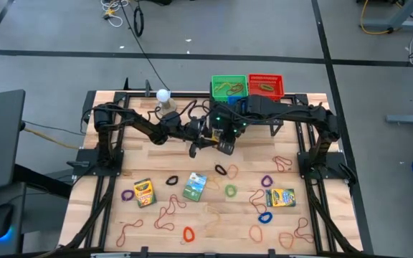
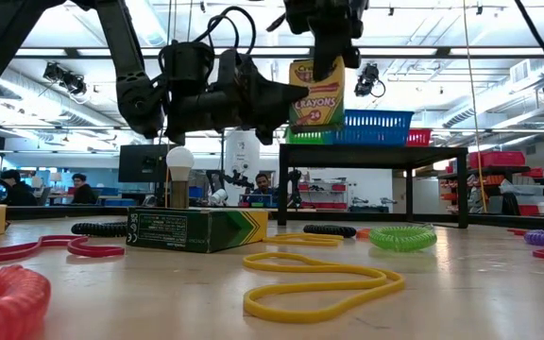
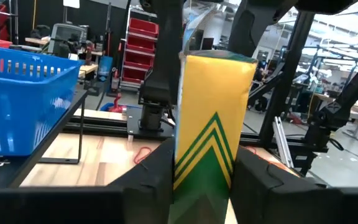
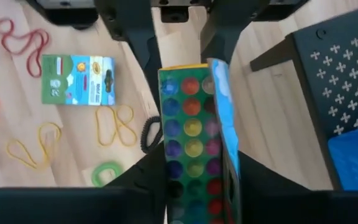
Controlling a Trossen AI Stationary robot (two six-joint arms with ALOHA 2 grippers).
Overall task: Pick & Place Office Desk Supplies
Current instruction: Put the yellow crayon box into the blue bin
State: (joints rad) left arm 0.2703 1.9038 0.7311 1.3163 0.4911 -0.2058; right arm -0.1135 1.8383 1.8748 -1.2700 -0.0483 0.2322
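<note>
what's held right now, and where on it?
One crayon box, up in the air with both tools on it: the left tool pinches one end across its flat faces, the right tool clamps the other end.

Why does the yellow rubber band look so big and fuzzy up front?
In the low view, the yellow rubber band lies near the camera, so it looms large and soft-edged; the lifted crayon box looks sharper. In the high view everything looks small and evenly lit.

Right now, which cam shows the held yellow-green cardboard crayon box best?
Low view: the yellow-green cardboard crayon box shows whole, label readable, held in mid-air. Left wrist and right wrist views show one face each between fingers; high view barely shows it.
</note>
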